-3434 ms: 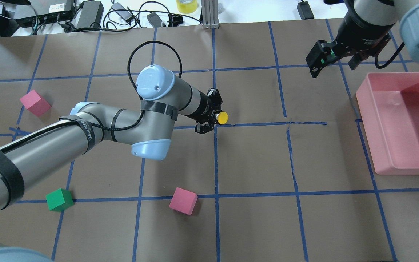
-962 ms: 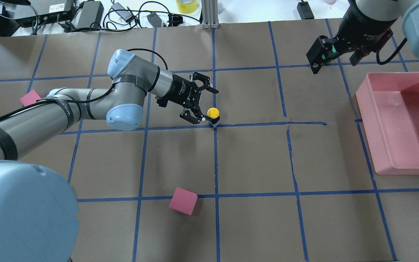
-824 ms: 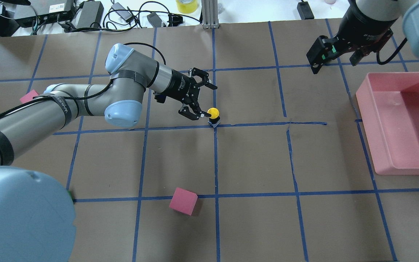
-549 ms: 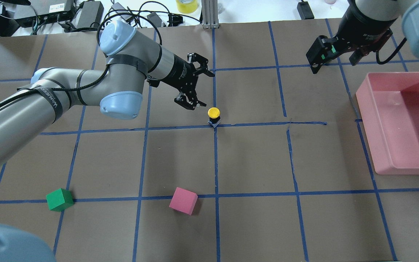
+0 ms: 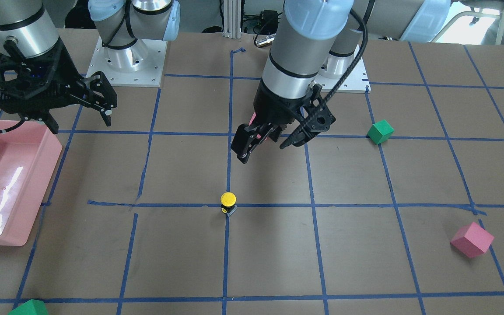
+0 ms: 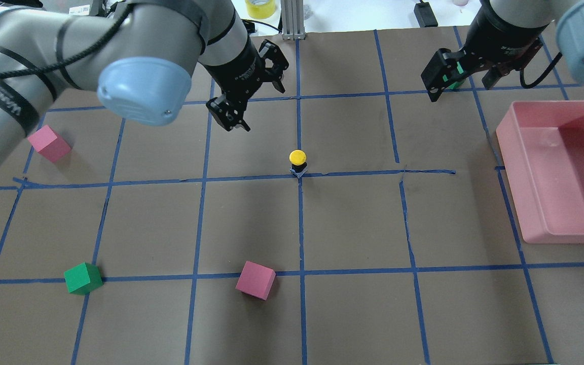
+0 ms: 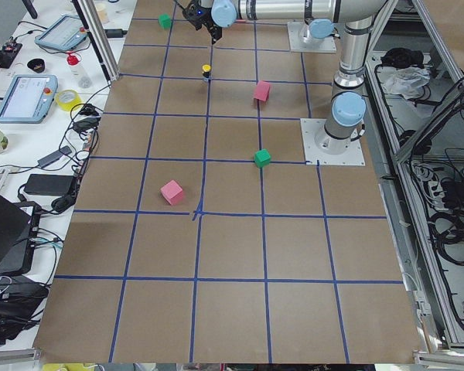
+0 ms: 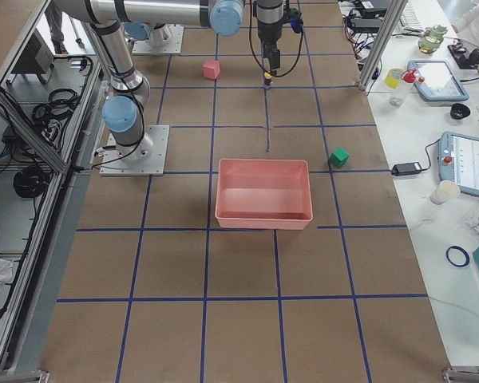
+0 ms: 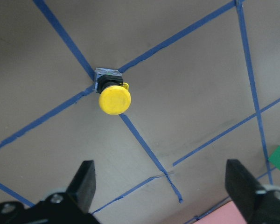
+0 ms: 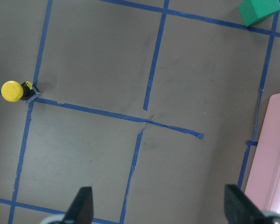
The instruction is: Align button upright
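The button point(image 6: 297, 160) stands upright on the blue tape crossing at the table's middle, yellow cap up and black body below. It also shows in the front view point(image 5: 228, 202), the left wrist view point(image 9: 114, 98) and the right wrist view point(image 10: 13, 91). My left gripper point(image 6: 255, 104) is open and empty, raised above the table and apart from the button, a little to its left and beyond it; it also shows in the front view point(image 5: 263, 153). My right gripper point(image 6: 462, 86) is open and empty, high near the pink tray's far corner.
A pink tray point(image 6: 512, 167) lies at the right edge. Two pink cubes point(image 6: 48, 143) point(image 6: 255, 280) and a green cube point(image 6: 83, 278) lie on the left and near side. Another green cube point(image 10: 258, 10) lies near the tray's far corner. Cables lie beyond the far edge.
My left gripper held the button, set it upright on the tape crossing, opened, then rose and drew back from it. The right arm has barely moved.
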Robot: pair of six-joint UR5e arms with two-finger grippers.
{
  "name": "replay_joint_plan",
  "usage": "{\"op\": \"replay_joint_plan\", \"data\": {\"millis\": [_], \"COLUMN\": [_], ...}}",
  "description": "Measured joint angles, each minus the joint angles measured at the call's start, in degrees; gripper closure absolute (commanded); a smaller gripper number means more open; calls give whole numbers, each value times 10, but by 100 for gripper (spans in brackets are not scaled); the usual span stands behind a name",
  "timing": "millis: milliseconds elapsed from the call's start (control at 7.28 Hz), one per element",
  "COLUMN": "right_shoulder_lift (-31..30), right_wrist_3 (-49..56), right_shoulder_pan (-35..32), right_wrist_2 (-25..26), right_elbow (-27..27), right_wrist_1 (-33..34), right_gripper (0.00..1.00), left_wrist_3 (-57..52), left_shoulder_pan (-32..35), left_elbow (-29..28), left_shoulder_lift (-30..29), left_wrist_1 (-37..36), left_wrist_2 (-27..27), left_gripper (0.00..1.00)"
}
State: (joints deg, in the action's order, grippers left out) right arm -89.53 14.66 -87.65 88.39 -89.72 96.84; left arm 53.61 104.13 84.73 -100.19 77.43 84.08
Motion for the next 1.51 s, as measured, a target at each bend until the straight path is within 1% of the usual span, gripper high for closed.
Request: {"op": "replay_joint_plan", "data": {"millis": [137, 412, 687, 824, 962, 1099, 1511], "right_shoulder_lift": [0, 0, 2, 3, 3, 3, 4], "right_wrist_3": [-12, -56, -71, -72, -72, -72, -72], "right_shoulder_pan": [-18, -53, -63, -63, -63, -63, -61], "right_wrist_2": [1, 1, 4, 4, 4, 3, 4], "right_elbow": [7, 14, 11, 8, 7, 6, 5], "right_wrist_1": [0, 0, 0, -1, -1, -1, -6], "right_gripper": [0, 0, 0, 0, 0, 0, 0], "left_wrist_3": [-84, -227, -359, -417, -459, -477, -497], "left_shoulder_pan": [-3, -27, -65, -88, -112, -126, -136], "left_elbow": [-10, 5, 33, 39, 38, 36, 40], "left_shoulder_lift": [23, 69, 104, 112, 112, 109, 101], "left_wrist_1": [43, 112, 129, 130, 129, 126, 90], "left_wrist_2": [35, 72, 87, 85, 75, 64, 52], "left_gripper": [2, 2, 1, 0, 0, 0, 0]}}
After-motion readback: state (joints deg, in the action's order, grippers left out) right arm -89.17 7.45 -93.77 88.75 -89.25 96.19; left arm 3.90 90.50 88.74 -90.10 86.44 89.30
